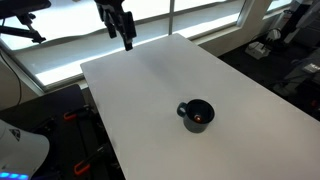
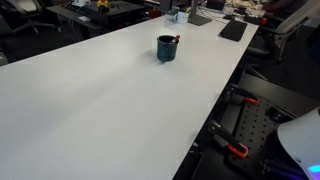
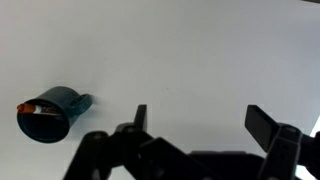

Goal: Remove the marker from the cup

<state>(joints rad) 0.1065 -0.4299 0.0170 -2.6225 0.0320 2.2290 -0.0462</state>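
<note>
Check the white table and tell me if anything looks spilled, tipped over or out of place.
Nothing is spilled or tipped. The cup stands upright on the table. The only odd thing is the marker propped inside it, its reddish end at the rim. The gripper is open, away from it.

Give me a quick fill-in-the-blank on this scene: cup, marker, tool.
1. The cup stands on a ____ table.
2. The marker is ____ (in/beside) the cup.
3. The tool is ____ (open/shut), with nothing between its fingers.
4. In the wrist view, the tool is ____ (touching/apart from) the cup.

Missing words: white; in; open; apart from.
</note>
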